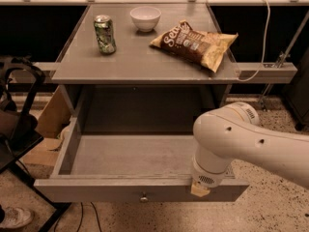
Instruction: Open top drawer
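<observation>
The top drawer (96, 191) is a wide grey drawer under the tabletop, pulled far out toward me. Its plain grey inside (130, 154) is bare. A small round metal knob (143, 196) sits at the centre of its front. My white arm (241, 139) comes in from the right and bends down over the drawer's right front corner. The gripper (200, 189) is at the end of the arm, right at the top edge of the drawer front, to the right of the knob. Only a small tan tip of it shows below the wrist.
On the grey tabletop (140, 62) stand a green can (105, 34), a white bowl (145, 18) and a brown chip bag (195, 43). A cardboard box (48, 122) and a black frame (21, 110) stand to the left. A white cable (266, 30) hangs at the right.
</observation>
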